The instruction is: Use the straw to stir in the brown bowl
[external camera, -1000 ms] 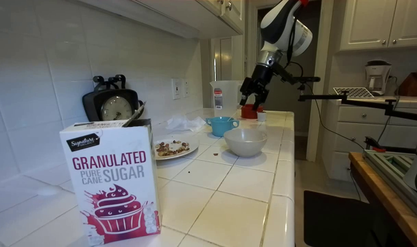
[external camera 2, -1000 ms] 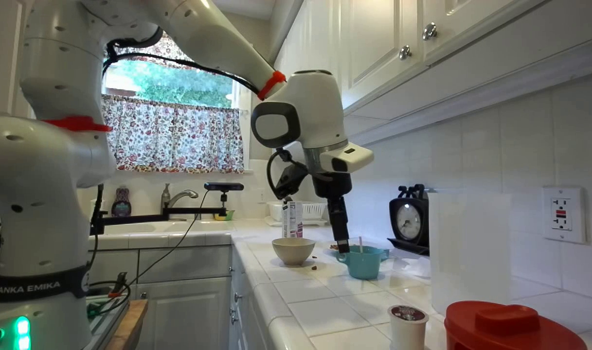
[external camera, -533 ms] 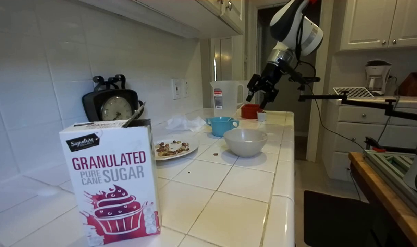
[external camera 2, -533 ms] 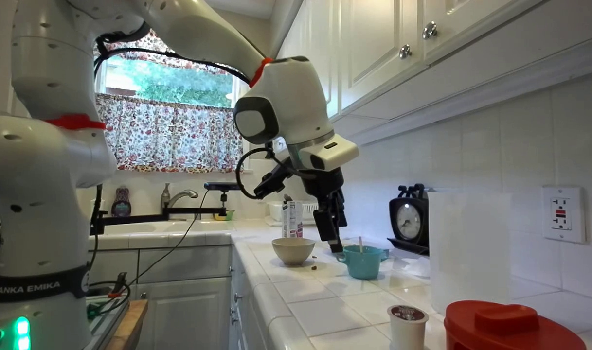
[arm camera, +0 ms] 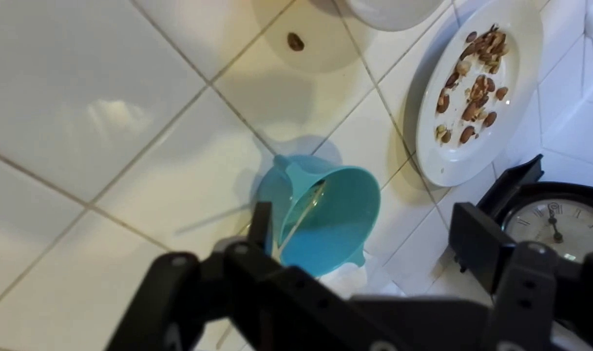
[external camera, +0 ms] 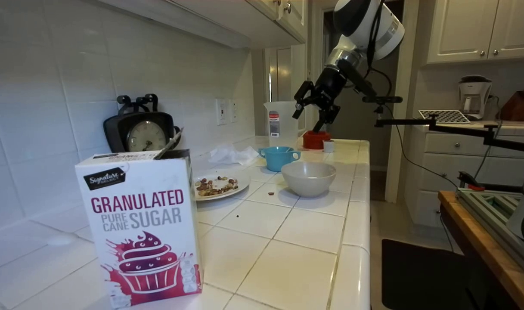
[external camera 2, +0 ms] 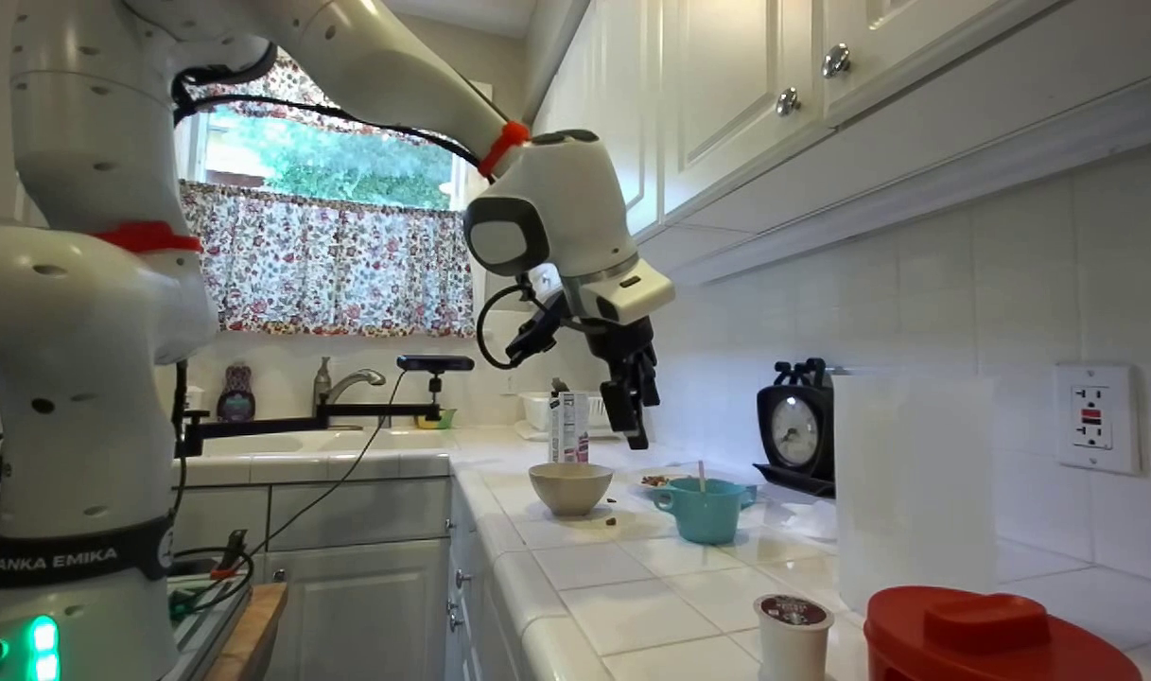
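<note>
The tool (arm camera: 363, 222) hangs clear, jaws spread wide, straw (external camera 2: 701, 477) leaning in the blue cup (external camera 2: 707, 520), brown bowl standing near it, so best centre on the straw's upper end, then pinch lightly!

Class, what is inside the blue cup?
A straw leans inside the blue cup. The cup's near wall hides part of the interior; whether it holds liquid is unclear.

I see bright daylight at the window (external camera 2: 339, 159), while the doorway (external camera: 352, 120) is dim. In my wrist view, soft shadows and glare lie on the tiles (arm camera: 47, 87), and the gripper (arm camera: 362, 226) is blurred
</note>
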Controlling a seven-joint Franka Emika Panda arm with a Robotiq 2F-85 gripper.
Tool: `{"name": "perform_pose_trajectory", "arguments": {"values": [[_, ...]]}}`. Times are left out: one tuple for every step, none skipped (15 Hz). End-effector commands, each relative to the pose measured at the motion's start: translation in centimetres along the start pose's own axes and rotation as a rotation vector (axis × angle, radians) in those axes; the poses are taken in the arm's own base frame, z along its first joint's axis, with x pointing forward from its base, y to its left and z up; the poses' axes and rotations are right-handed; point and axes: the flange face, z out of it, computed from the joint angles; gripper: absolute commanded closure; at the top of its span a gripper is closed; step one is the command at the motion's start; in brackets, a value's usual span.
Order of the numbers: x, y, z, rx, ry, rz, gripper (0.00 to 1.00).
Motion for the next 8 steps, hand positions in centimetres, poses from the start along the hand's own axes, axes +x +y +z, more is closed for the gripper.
{"name": "perform_pose_trajectory", "arguments": {"values": [[1.0,0.7,-0.7,0.015,0.003,0.054,0.06],[1.3,1.3,-0.9,0.013,0.005,0.064,0.06],[1.7,2.0,-1.1,0.012,0.006,0.076,0.07],[2.0,2.8,-1.2,0.012,0.003,0.090,0.06],[2.4,3.6,-1.2,0.013,-0.003,0.103,0.07],[2.6,4.3,-1.1,0.017,-0.016,0.115,0.07],[3.1,4.9,-1.2,0.017,-0.029,0.123,0.06],[3.4,5.5,-1.1,0.018,-0.043,0.130,0.06]]}}
